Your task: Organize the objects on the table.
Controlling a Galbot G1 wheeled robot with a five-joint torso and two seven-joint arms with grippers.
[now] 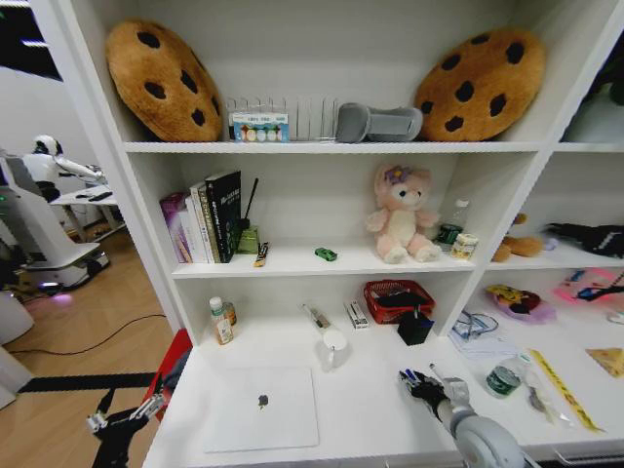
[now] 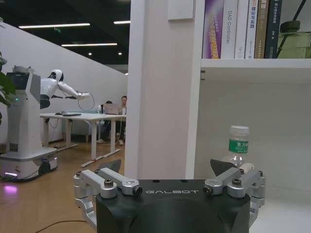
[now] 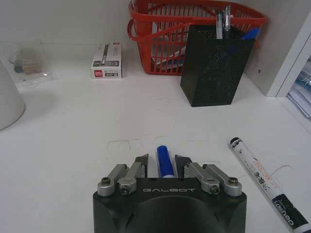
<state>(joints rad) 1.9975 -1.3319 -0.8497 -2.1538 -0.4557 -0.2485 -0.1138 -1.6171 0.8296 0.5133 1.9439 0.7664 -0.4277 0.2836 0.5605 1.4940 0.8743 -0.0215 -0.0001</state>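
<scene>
Nearest the desk's (image 1: 370, 429) front edge, right gripper (image 3: 162, 164) closing on a blue-capped marker (image 3: 165, 160), down low, likely bound for the black pen cup (image 3: 214, 65) toward the back. Beside it, a second marker (image 3: 265, 182) lying loose. Front left, closed laptop (image 1: 261, 408). Off the left edge, left gripper (image 2: 167, 171) spread wide, idle. Up on the shelf, green toy car (image 1: 326, 254).

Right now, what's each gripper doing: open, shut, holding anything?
Left gripper: open, empty, beside the table's left end.
Right gripper: partly open, closing on the blue-capped marker, above the tabletop.
</scene>
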